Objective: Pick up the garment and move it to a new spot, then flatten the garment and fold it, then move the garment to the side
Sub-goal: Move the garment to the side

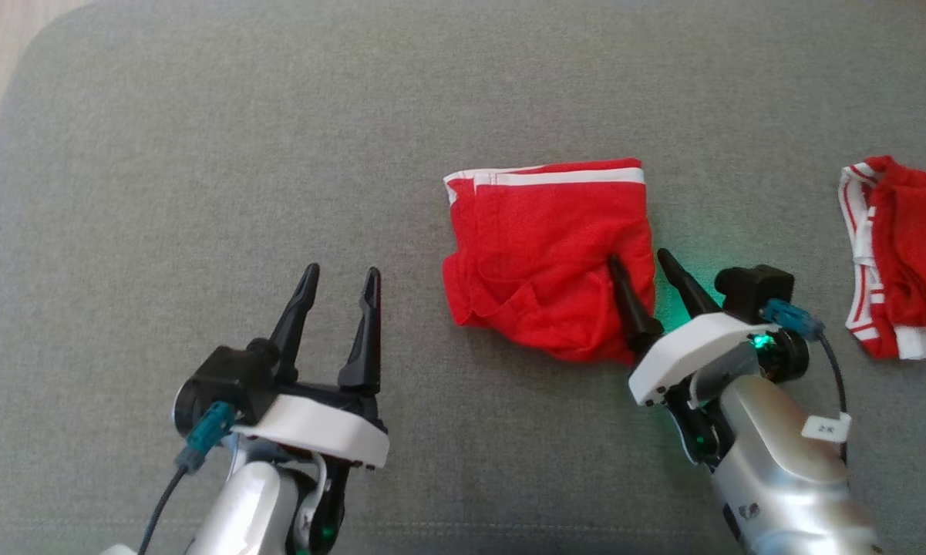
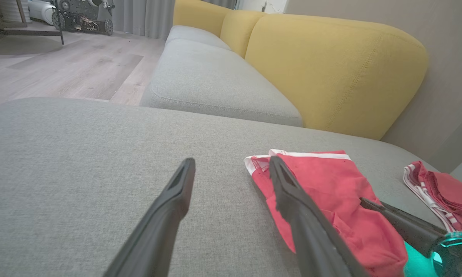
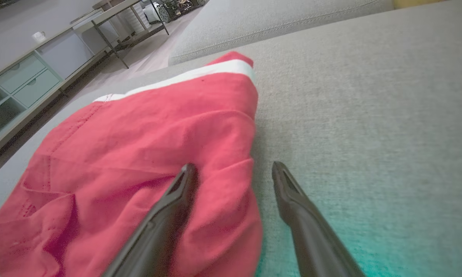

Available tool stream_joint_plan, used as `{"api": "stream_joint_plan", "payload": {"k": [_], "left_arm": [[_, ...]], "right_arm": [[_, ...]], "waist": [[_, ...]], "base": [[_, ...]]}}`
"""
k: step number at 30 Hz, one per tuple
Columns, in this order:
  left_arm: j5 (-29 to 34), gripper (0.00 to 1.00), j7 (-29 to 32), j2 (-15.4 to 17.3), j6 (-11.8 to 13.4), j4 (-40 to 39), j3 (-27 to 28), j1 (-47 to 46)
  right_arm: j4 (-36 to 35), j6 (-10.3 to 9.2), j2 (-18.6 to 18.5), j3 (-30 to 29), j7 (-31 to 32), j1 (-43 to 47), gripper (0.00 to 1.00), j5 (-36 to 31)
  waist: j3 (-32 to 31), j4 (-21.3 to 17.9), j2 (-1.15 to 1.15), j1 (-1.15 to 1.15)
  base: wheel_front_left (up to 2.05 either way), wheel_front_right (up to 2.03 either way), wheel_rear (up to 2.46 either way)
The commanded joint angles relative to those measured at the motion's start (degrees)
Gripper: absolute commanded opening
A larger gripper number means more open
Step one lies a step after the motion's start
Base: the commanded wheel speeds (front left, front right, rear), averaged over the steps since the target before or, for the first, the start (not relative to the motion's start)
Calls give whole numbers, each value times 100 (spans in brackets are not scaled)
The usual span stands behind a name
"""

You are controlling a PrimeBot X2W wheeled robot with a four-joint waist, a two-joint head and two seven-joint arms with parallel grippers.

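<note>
right claw straddles garment edge; waistband crosswise, far

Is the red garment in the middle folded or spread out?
Folded. The red garment lies as a compact doubled block, lower edge rumpled.

I see both arms reaching in from the bottom of the head view. My left gripper sits at the lower left. Its two dark fingers are spread wide and point up, tilted slightly to the right. The silver left forearm rises from the bottom edge below it. My right gripper sits at the lower right, its jaws just as wide, leaning up and to the left. The right forearm slants in from the bottom right corner, and a green light glows at its wrist.
</note>
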Motion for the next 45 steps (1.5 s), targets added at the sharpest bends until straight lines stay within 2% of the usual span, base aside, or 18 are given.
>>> {"api": "stream_joint_plan", "payload": {"k": [1,4,5,6,7,11,15,20,25,31,38,42,45], "left_arm": [[37,100,-69,3,-29,-155,128,-239],[32,100,-69,3,-26,-153,120,-265],[29,100,-69,3,-23,-153,118,-277],[26,100,-69,3,-20,-152,117,-289],[24,100,-69,3,-15,-151,117,-298],[11,100,-69,3,17,-158,147,-294],[-17,100,-69,3,30,-175,160,-268],[-43,100,-69,3,28,-234,149,-283],[-23,100,-69,3,12,-263,132,-349],[53,100,-69,3,-36,-266,177,-440],[199,100,-69,3,-152,-234,215,-570],[281,100,-69,3,-224,-213,242,-681],[325,100,-69,3,-266,-199,279,-753]], "right_arm": [[36,11,16,232,-13,-254,100,86],[272,11,16,354,-2,-367,100,110],[385,11,16,414,-2,-423,65,102],[490,11,16,454,-34,-480,13,73],[589,11,16,493,-83,-538,0,16],[935,11,-6,567,-421,-777,0,-596],[997,11,-152,543,-626,-924,0,-1357],[667,11,-465,588,-685,-943,0,-2228],[178,11,-1009,792,-692,-954,0,-2698],[-274,11,-1955,1235,-494,-1122,0,-2642],[-671,11,-3155,1532,35,-1437,0,-2026],[-651,11,-3556,1495,376,-1553,0,-1641],[-576,11,-3667,1350,625,-1605,0,-1459]], "waist": [[40,41,0,0],[64,66,0,0],[74,76,0,0],[81,82,0,0],[83,86,0,0],[55,29,0,0],[-5,-116,0,0],[-68,-382,0,0],[-71,-681,0,0],[62,-1062,0,0],[382,-1436,0,0],[585,-1545,0,0],[706,-1595,0,0]], "base": [[0,0,0],[0,0,0],[0,0,0],[0,0,0],[0,0,0],[0,0,0],[0,0,0],[0,0,0],[0,0,0],[0,0,0],[0,0,0],[0,0,0],[0,0,0]]}}
